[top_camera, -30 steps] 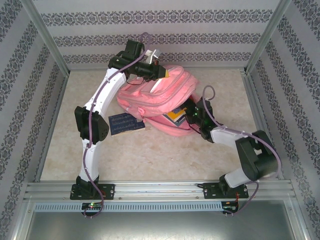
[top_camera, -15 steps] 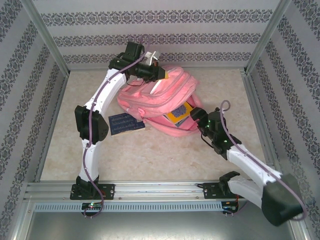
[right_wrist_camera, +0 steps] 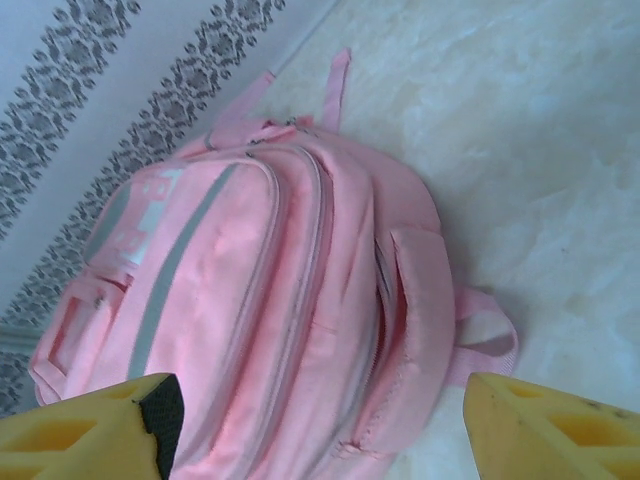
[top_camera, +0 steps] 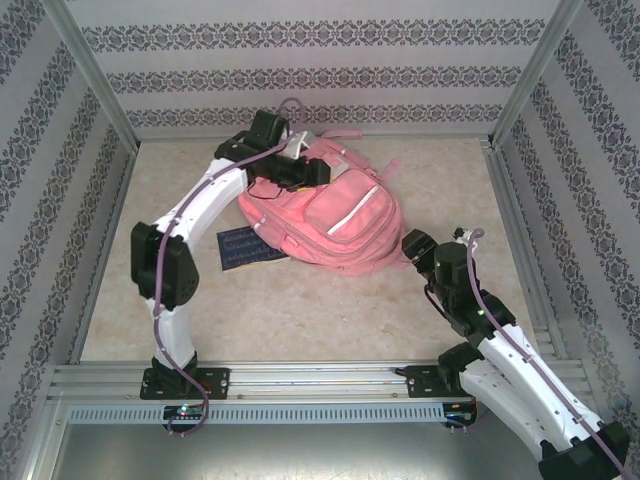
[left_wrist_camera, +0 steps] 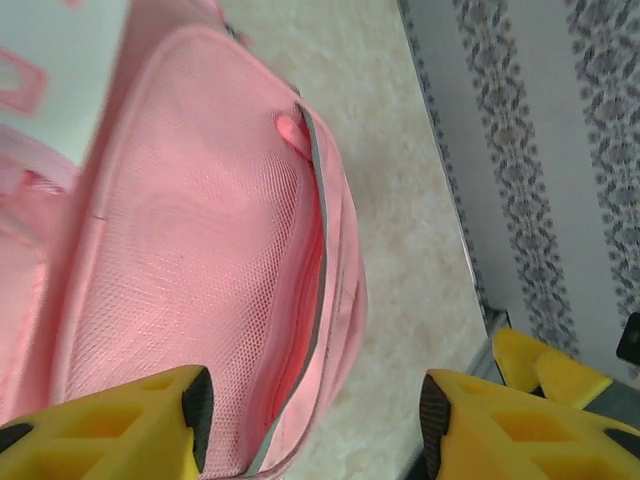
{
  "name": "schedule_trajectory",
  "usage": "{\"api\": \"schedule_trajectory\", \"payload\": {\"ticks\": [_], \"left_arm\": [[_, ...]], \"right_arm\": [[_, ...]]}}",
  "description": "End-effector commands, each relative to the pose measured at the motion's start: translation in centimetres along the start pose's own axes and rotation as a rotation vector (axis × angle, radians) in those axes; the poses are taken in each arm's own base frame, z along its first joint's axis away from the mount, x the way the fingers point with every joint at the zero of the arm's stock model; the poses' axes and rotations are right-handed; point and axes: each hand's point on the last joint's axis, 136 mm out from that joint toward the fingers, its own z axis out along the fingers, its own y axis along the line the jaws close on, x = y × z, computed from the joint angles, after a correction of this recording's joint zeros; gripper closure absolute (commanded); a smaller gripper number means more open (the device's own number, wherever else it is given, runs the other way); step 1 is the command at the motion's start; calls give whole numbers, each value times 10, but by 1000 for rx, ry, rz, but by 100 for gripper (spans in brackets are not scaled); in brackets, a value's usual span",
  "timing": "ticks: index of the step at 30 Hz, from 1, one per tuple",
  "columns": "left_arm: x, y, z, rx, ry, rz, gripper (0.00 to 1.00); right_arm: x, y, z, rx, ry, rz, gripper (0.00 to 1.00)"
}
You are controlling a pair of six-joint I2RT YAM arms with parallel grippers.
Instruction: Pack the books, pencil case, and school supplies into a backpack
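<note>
The pink backpack lies mid-table, seemingly closed, so what it holds is hidden. A navy book lies unpacked against its left side. The left tool, fingers apart, hovers at the mesh pocket and could snag it. The right tool is apart and empty.

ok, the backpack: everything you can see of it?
Pink fabric backpack, lying front-up on the table, flaps down. Front pockets with a pale reflective stripe, mesh side pocket, straps at the far end. A navy book abuts its left edge; the open left gripper hangs over its side, not gripping.
</note>
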Motion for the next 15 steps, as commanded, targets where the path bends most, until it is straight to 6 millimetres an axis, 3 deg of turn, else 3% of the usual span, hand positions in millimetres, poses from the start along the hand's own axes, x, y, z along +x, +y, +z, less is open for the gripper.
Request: {"api": "schedule_trajectory", "payload": {"ticks": [1,5,9,12,15], "left_arm": [[-19,19,-44,-104,-208,-32,41],[-1,93,-96,-216,-395,-243,41],[38,183,-131,-438,-484,-548,40],[74,219,-126,-571,-419,-718,41],[95,235,-100,-507,-389,-824,41]], "right_arm": [[12,-12,-1,36,27,-61,26],[24,-13,0,29,59,-89,29],[37,-13,3,20,91,-104,32],[44,-10,6,13,111,-116,34],[50,-4,7,-7,131,-132,35]]}}
